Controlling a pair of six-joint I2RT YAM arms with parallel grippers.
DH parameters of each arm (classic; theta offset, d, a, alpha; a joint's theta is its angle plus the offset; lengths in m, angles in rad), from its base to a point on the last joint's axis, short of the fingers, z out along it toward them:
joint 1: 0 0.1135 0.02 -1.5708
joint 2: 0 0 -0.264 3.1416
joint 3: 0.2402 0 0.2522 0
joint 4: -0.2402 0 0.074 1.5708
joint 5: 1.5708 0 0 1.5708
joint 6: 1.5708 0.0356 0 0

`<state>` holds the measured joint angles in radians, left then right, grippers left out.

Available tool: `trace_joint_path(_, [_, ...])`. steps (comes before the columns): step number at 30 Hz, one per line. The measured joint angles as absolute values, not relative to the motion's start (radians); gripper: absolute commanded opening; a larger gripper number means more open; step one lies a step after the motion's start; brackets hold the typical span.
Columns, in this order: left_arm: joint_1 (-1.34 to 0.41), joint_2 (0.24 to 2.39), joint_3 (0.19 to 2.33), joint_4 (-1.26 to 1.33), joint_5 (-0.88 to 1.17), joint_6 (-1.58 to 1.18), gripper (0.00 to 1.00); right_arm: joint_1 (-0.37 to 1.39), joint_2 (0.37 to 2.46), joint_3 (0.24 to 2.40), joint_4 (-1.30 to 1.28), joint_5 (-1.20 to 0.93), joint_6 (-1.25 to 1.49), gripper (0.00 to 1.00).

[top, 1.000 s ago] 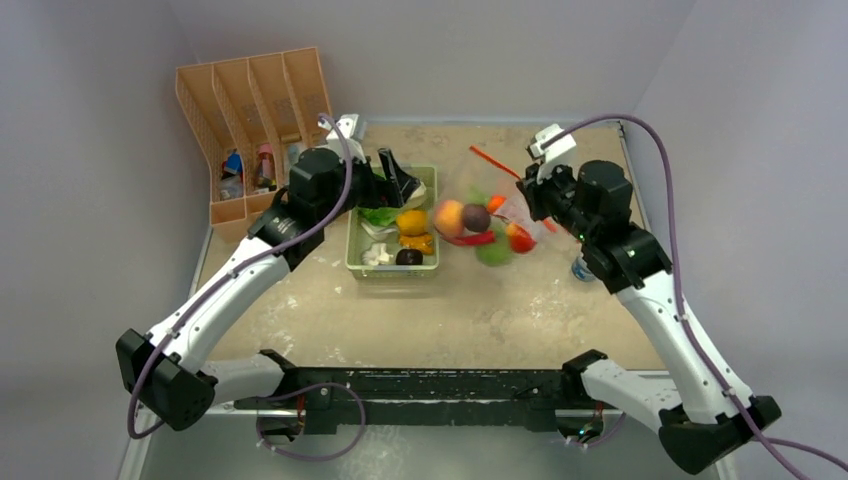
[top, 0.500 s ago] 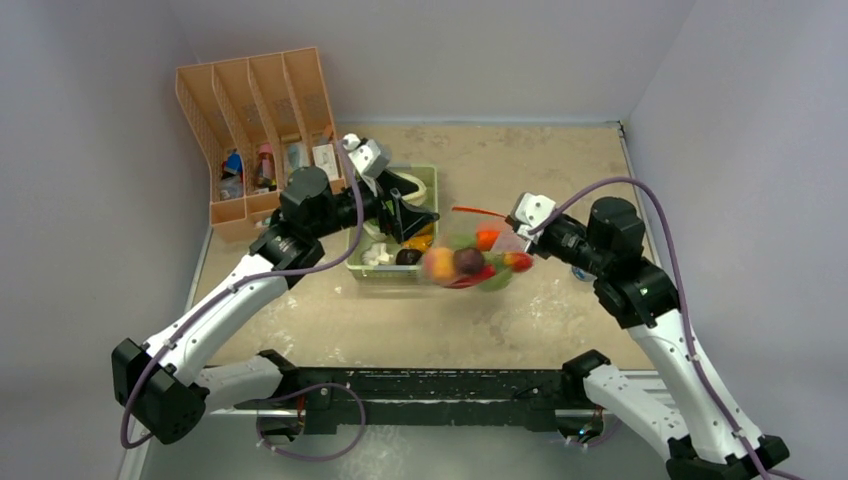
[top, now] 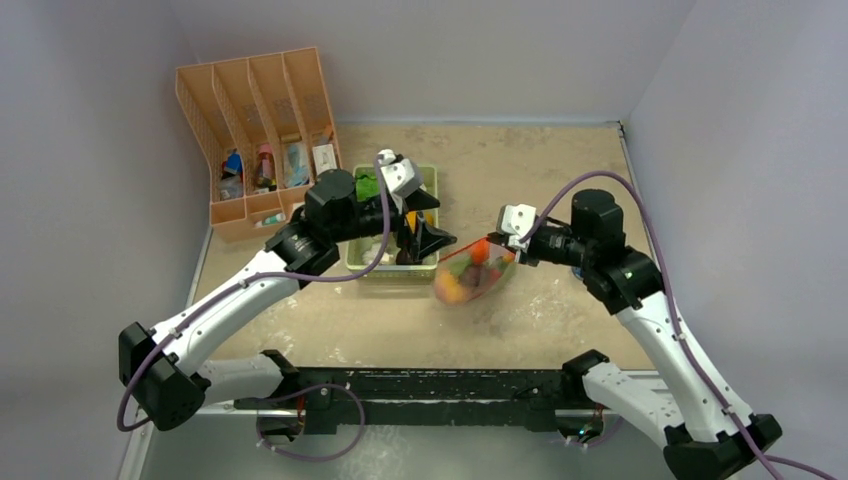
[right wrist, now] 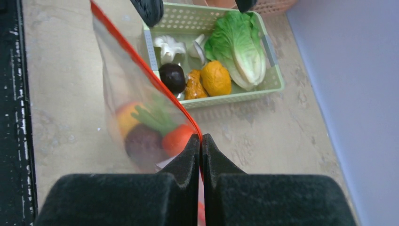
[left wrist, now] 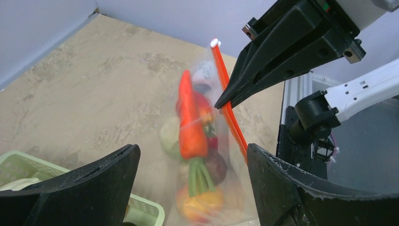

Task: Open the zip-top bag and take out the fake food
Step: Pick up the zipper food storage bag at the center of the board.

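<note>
The zip-top bag (top: 472,276) hangs in the air, and my right gripper (right wrist: 201,137) is shut on its orange-red zip strip (right wrist: 141,61). Fake food shows through the clear plastic: an orange carrot (left wrist: 190,122) with green stems, a dark purple round piece (right wrist: 141,143), a yellow-orange peach (left wrist: 200,205) and something pale green. My left gripper (left wrist: 193,149) is open, its wide jaws facing the bag from the left with the bag seen between them, not touching it. In the left wrist view the right gripper's black fingers (left wrist: 263,66) pinch the strip (left wrist: 228,110) from above.
A pale-green tray (top: 352,262) beside the bag holds leafy lettuce (right wrist: 237,44), a yellow pepper (right wrist: 215,77), a white mushroom (right wrist: 169,46) and a dark round piece (right wrist: 172,76). An orange file rack (top: 260,125) stands at the back left. Walls close the table's far and right sides.
My right gripper has carried the bag a little toward the near side, next to the tray. The left gripper swung right to face the bag.
</note>
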<state>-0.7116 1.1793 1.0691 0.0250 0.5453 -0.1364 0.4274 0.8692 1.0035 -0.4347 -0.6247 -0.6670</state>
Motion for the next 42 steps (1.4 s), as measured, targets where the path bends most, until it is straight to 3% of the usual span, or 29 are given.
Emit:
trace_joint_path(9, [-0.773,1.251,1.096,-0.082,0.566,-0.064,0.8,0.427,0.915,0.974,-0.413,-0.727,-0.693,0.0])
trace_joint_path(17, [-0.833,1.266,1.121,-0.183,0.513,-0.019,0.66,0.427,0.923,0.937,-0.352,-0.789,-0.687,0.0])
trace_joint_path(21, [-0.841,1.29,1.158,-0.231,0.46,-0.004,0.53,0.427,0.93,0.931,-0.335,-0.811,-0.684,0.0])
trace_joint_path(25, [-0.841,1.289,1.158,-0.236,0.402,0.014,0.29,0.426,0.944,0.931,-0.326,-0.826,-0.684,0.0])
trace_joint_path(27, [-0.841,1.293,1.159,-0.245,0.389,0.02,0.15,0.426,0.945,0.931,-0.322,-0.827,-0.684,0.06])
trace_joint_path(29, [-0.845,1.304,1.161,-0.262,0.384,0.019,0.0,0.426,0.942,0.93,-0.317,-0.825,-0.68,0.18])
trace_joint_path(32, [-0.848,1.319,1.161,-0.29,0.364,0.019,0.0,0.426,0.923,0.915,-0.286,-0.798,-0.648,0.35])
trace_joint_path(36, [-0.847,1.316,1.149,-0.312,0.332,0.019,0.0,0.425,0.841,0.871,-0.219,-0.665,-0.561,0.48])
trace_joint_path(42, [-0.847,1.2,1.037,-0.313,0.2,0.006,0.0,0.329,0.778,0.837,-0.168,-0.546,-0.402,0.55])
